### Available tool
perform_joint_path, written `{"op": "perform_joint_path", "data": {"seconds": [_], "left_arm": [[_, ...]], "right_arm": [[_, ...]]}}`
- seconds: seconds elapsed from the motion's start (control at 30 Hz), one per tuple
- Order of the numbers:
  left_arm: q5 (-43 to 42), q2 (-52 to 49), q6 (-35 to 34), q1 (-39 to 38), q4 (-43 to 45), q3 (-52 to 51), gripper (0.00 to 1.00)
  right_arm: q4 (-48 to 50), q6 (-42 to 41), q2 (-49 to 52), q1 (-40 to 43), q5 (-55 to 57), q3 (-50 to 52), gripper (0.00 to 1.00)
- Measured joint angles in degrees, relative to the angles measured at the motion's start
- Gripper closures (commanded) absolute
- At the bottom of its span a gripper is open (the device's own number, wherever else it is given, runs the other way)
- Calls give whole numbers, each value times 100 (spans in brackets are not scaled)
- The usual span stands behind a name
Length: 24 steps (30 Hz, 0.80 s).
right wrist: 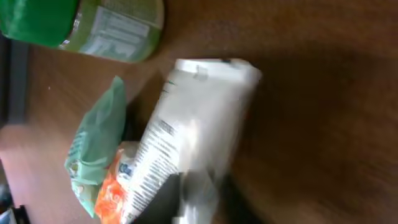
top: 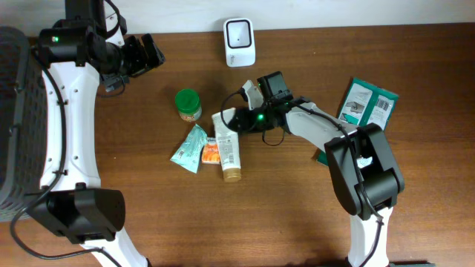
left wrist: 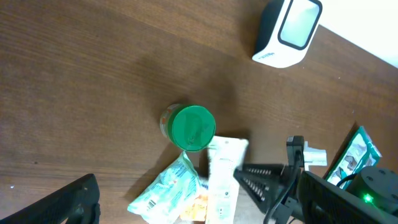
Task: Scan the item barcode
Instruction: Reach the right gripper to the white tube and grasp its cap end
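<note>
A white tube lies among the items at the table's middle, brown cap toward the front. My right gripper is shut on its flat far end; the right wrist view shows the tube blurred and running down between the jaws of that gripper. The white barcode scanner stands at the back edge, apart from the tube. My left gripper hangs open at the back left, holding nothing, and looks down on the tube and scanner.
A green-lidded jar stands left of the tube. A light green packet and an orange packet lie against the tube's left side. Teal packets lie at the right. A dark basket fills the left edge.
</note>
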<state>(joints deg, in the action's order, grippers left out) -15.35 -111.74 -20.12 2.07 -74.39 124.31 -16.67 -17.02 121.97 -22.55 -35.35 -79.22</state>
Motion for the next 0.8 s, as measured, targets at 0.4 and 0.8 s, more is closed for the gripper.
{"op": "perform_joint_path", "data": {"seconds": [0.4,0.8], "left_arm": [[0,0,0,0,-4,0,1],[0,0,0,0,0,0,1]], "right_arm": [[-1266,476,-79,208,-160,-52,63],[-3635,258,-564,-1300,824,-1370,93]]}}
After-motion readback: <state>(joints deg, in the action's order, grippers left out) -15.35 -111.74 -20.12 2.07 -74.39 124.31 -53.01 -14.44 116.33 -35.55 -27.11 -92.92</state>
